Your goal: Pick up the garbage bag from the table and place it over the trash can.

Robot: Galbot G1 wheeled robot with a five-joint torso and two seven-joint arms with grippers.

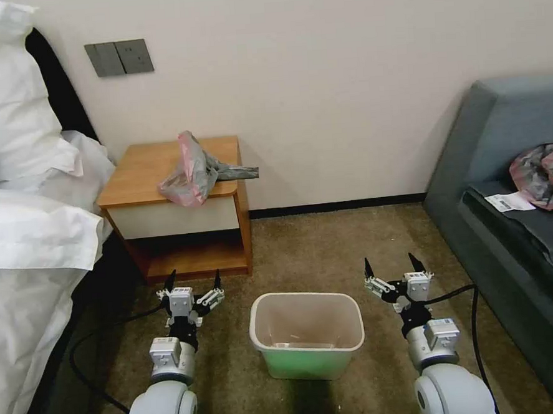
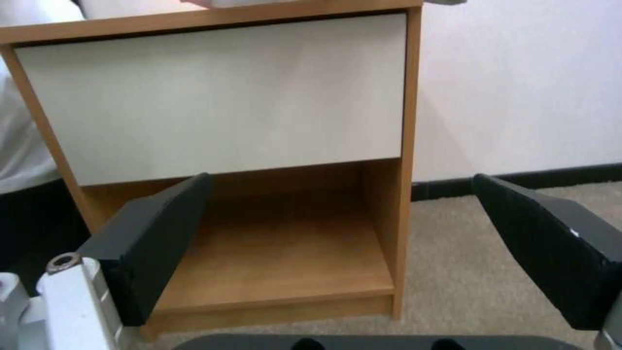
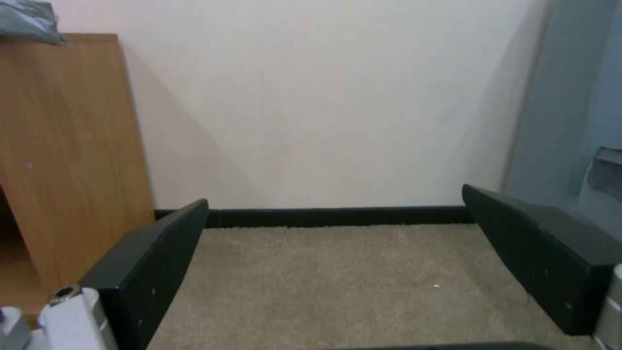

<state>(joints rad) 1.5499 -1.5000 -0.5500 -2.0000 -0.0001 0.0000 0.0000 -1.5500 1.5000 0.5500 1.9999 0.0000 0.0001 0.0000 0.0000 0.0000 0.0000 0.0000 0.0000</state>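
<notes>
Pink bag: thin, wrinkly pink-and-grey plastic garbage bag (image 1: 192, 169) heaped on the orange-brown wooden worktop (image 1: 143, 171), overhanging its front edge.
Bin: beige-rimmed, green-bodied trash can (image 1: 307, 335) on carpet before the worktop.
My grippers: left gripper (image 1: 193, 283) and right gripper (image 1: 391, 268) low, flanking the bin, both spread wide, empty.
Risk: loose film may slip or bunch when I pinch it.

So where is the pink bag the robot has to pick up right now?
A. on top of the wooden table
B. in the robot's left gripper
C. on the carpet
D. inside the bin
A: the bag lies crumpled on the table, hanging a little over its front edge, while the bin is empty and both grippers, left and right, are open and low near the floor.
</notes>
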